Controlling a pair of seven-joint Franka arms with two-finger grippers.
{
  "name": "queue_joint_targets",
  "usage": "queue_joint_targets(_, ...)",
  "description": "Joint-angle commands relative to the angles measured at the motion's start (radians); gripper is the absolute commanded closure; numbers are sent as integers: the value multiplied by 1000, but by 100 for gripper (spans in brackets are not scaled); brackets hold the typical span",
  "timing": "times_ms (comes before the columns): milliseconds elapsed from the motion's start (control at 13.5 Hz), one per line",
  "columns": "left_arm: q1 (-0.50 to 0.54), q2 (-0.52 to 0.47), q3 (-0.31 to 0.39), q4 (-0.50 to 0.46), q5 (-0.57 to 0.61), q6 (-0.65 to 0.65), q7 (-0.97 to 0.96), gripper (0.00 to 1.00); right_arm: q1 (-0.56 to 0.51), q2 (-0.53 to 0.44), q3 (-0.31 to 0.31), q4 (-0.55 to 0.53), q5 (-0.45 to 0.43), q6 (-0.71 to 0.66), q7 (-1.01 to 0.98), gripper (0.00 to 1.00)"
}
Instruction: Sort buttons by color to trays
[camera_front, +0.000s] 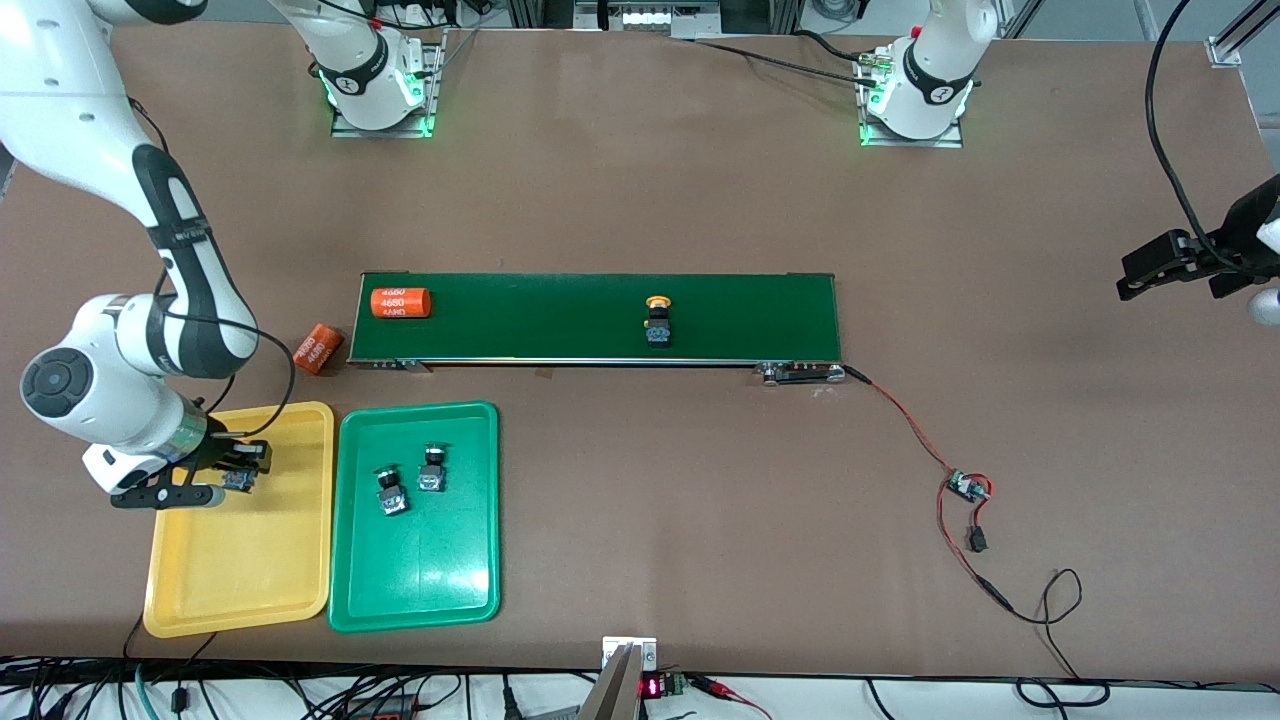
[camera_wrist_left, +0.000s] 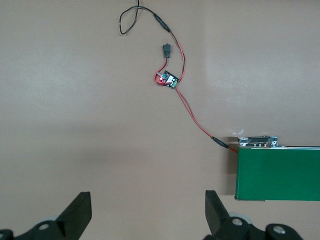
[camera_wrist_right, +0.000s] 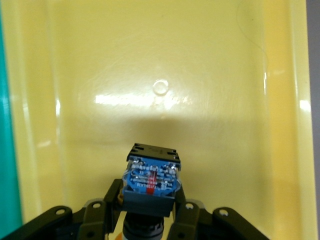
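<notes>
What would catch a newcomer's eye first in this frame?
The right end effector hangs over the yellow tray, shut on a button with its bluish base showing in the right wrist view. Beside it, the green tray already holds two green-capped buttons. One yellow-capped button lies on the dark-green conveyor belt, while the left end effector waits open well to the right of the belt.

You've got a yellow tray (camera_front: 290, 560), green tray (camera_front: 420, 590), dark-green belt (camera_front: 560, 318), orange white-printed cylinders (camera_front: 400, 302), yellow-capped button (camera_front: 657, 322)
</notes>
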Motion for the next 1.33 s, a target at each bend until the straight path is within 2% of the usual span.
queue_joint_targets(0, 8, -25, -1, -24, -14, 1, 21, 0, -1, 60, -6, 35, -11, 64, -15, 80)
queue_joint_targets(74, 8, -26, -1, -27, -14, 1, 21, 0, -1, 60, -15, 35, -11, 67, -17, 64)
queue_joint_targets(148, 8, -26, -1, -28, -14, 1, 21, 0, 1, 53, -15, 35, -9, 63, -17, 56)
queue_joint_targets(222, 8, -26, -1, -28, -14, 1, 21, 0, 1, 43, -15, 35, -5, 56, -17, 42)
queue_joint_targets(370, 8, -28, -1, -28, -14, -1, 21, 0, 10, 2, -9, 35, 9, -40, -2, 33)
queue_joint_targets(444, 8, -28, -1, -28, -14, 1, 21, 0, 22, -33, -8, 35, 26, -93, 6, 22)
queue_joint_targets(667, 8, -28, -1, -28, -14, 1, 21, 0, 36, -95, -8, 32, 37, -192, 15, 15)
queue_joint_targets(741, 8, -28, -1, -28, -14, -1, 21, 0, 47, -148, 3, 22, 49, -300, 41, 14)
queue_joint_targets(889, 8, -28, -1, -27, -14, -1, 21, 0, 50, -216, 63, 12, 105, -423, 132, 3)
queue_joint_targets(963, 8, -28, -1, -28, -14, -1, 21, 0, 55, -260, 86, -12, 118, -457, 184, 3)
queue_joint_targets(1259, 8, -28, -1, -27, -14, 1, 23, 0, 56, -446, 239, -230, 126, -409, 411, 0)
